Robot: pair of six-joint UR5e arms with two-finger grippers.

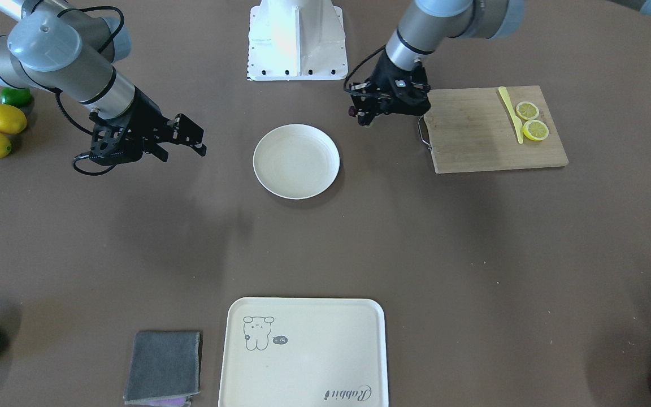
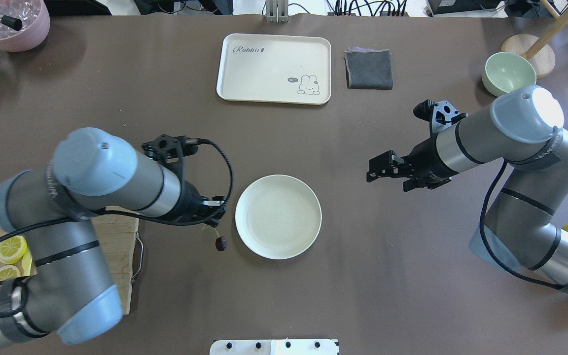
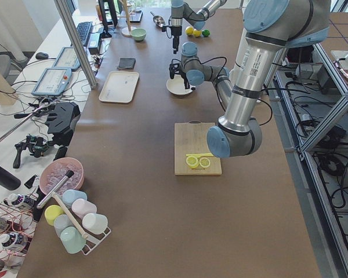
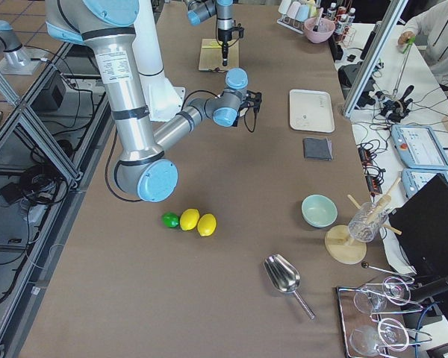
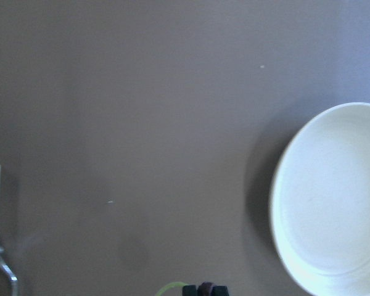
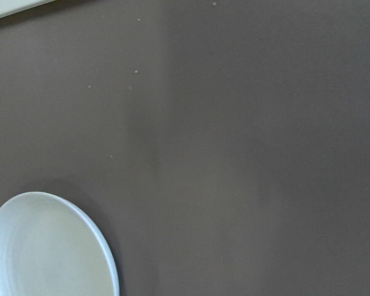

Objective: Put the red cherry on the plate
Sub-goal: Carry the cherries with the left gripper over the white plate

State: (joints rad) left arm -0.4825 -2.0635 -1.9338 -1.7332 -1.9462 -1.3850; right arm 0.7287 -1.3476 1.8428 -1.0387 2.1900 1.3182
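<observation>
Two lemon slices (image 2: 10, 249) lie on the wooden cutting board (image 2: 119, 236) at the lower left of the overhead view, mostly under the left arm. Just right of the board, the left gripper (image 1: 366, 116) points down with its jaws pinched on the red cherry (image 2: 220, 243), apparently by the thin green stem. The fruit hangs under the fingertips, left of centre in the frame.

As a judgement, the pair is very light and small, and the stem is thin and limp, so the fruit may swing or twist as the arm moves. The smooth, round fruit would likely roll once set down. The stem looks like the sensible place to hold, since squeezing the fruit itself could squirt it out of the jaws.

The cherry reads as a near-black purplish-red bead, far smaller than anything else on the table. Only one fruit shows clearly from overhead.

Immediately right of it, apart from it, sits the plate (image 2: 278, 217), round, shallow, cream-white and bare. The cherry is off its left edge, not over it.

Farther right, well apart from the plate, the right gripper (image 2: 385, 170) hangs above bare table with its jaws spread and nothing between them.
</observation>
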